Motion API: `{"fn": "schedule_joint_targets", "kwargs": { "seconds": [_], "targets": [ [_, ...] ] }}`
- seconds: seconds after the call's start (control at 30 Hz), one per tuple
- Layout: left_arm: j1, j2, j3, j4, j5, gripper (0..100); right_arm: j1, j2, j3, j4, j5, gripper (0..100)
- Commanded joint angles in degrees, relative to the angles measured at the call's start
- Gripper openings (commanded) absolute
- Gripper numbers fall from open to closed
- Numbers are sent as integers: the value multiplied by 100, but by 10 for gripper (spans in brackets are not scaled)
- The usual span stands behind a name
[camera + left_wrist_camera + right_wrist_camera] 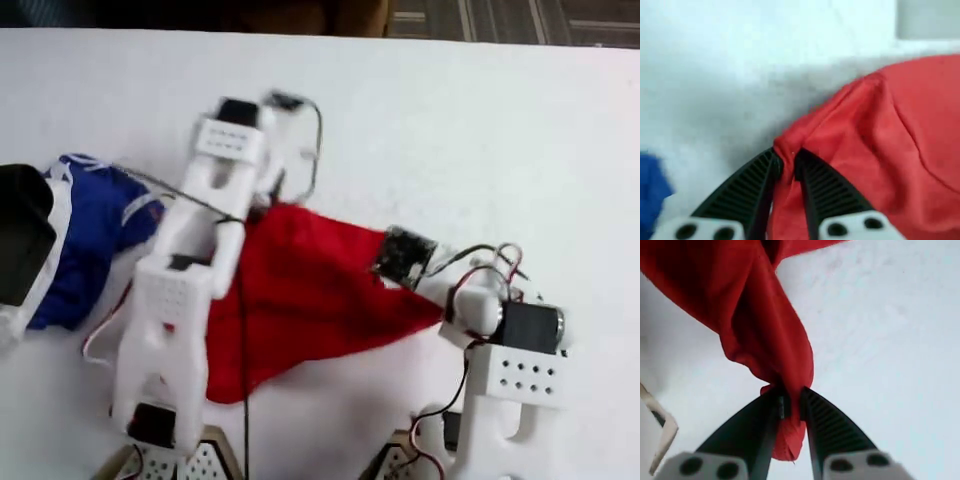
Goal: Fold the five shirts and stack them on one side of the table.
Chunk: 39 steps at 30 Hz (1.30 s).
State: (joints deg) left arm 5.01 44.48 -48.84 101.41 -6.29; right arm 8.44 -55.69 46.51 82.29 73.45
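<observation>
A red shirt (310, 290) lies spread across the middle of the white table (480, 120). My left gripper (787, 162) is shut on a pinched corner of the red shirt (880, 130), at the shirt's far edge in the high view. My right gripper (790, 402) is shut on another bunched corner of the red shirt (755, 305), at the cloth's right tip in the high view. A blue shirt (90, 240) lies crumpled at the left, with a black and white garment (22, 245) against it at the table's left edge.
Both arm bases (170, 455) stand at the near edge. The left arm (190, 270) lies over the red shirt's left part. Bare table stretches across the far side and the right.
</observation>
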Motion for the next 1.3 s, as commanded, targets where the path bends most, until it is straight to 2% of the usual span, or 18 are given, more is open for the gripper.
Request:
{"fn": "schedule_joint_targets", "kwargs": {
  "seconds": [0.0,0.2,0.33,0.4,0.57,0.77,0.9,1.03,1.2,1.27],
  "targets": [
    [-316,-1662,-57,114,18,24,541,-57,-53,-646,-18,18],
    [-308,-3516,-48,114,18,24,1077,-57,-44,-919,-9,18],
    [-308,-4000,312,114,-26,25,1191,-13,-35,-382,35,18],
    [-316,-4062,901,105,-273,25,1147,-4,-9,-4,123,18],
    [-519,-4044,3002,-158,-809,25,1209,-4,-9,629,1037,18],
    [-914,-4053,4620,9,-2268,27,1446,-4,-9,884,1512,18],
    [-1090,-4105,4989,105,-3279,61,1473,-48,-9,884,1530,18],
    [-1143,-4105,5253,114,-4422,225,1464,-48,-9,884,1530,18],
    [-1152,-4062,4699,88,-4791,242,1473,-48,-9,884,1530,18],
    [-1108,-3965,4163,-97,-4387,242,1473,-48,-9,884,1530,18]
  ]
}}
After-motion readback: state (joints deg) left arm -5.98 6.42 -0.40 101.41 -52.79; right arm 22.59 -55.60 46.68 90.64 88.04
